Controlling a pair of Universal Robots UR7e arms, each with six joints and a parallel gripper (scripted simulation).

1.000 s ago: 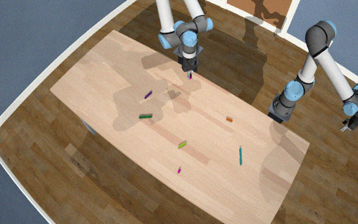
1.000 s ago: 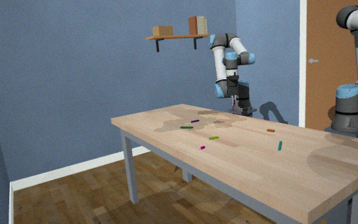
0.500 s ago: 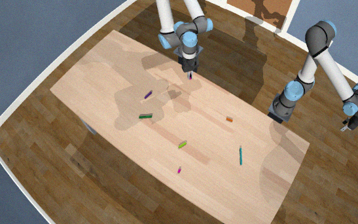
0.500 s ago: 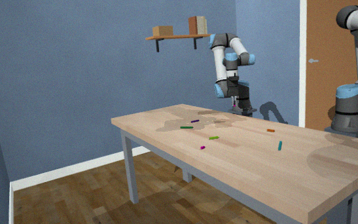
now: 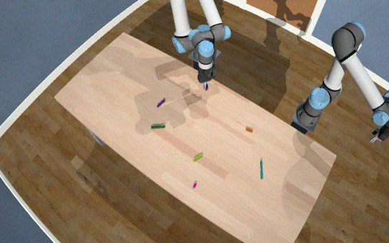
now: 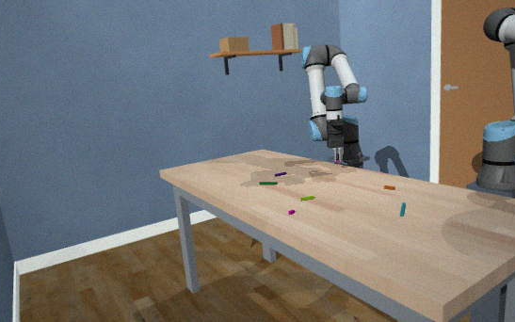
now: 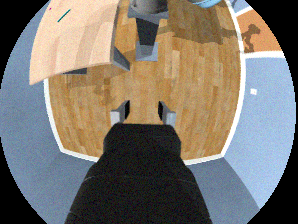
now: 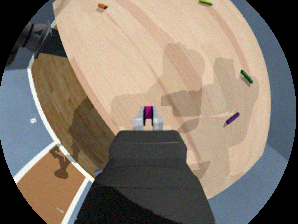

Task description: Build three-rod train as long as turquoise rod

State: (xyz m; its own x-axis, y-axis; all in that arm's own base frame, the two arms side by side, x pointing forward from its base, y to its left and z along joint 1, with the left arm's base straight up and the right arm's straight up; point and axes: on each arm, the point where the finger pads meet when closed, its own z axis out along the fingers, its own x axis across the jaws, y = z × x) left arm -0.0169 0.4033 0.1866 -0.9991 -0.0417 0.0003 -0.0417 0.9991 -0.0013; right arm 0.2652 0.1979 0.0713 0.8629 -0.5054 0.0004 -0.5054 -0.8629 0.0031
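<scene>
The pale wooden table (image 5: 131,82) (image 6: 347,226) crosses the frame over brown plank flooring, its turquoise rod (image 5: 262,169) (image 6: 403,209) at right of centre from above; at top centre the right gripper (image 5: 206,86) (image 6: 338,157) (image 8: 148,112) clamps a magenta rod (image 5: 206,88) (image 6: 337,161) (image 8: 148,112), while the left gripper's (image 5: 375,136) (image 7: 144,111) fingers stand apart (no readable writing anywhere)

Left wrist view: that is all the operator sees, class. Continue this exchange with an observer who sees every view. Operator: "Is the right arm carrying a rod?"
Observer: Yes, a magenta rod is between the fingers of the right gripper.
Operator: I see the turquoise rod. Where is the orange rod?
Observer: The orange rod lies on the table, apart from the turquoise one.
Operator: Do purple and green touch?
Observer: No, the purple rod and green rod lie apart.
</scene>
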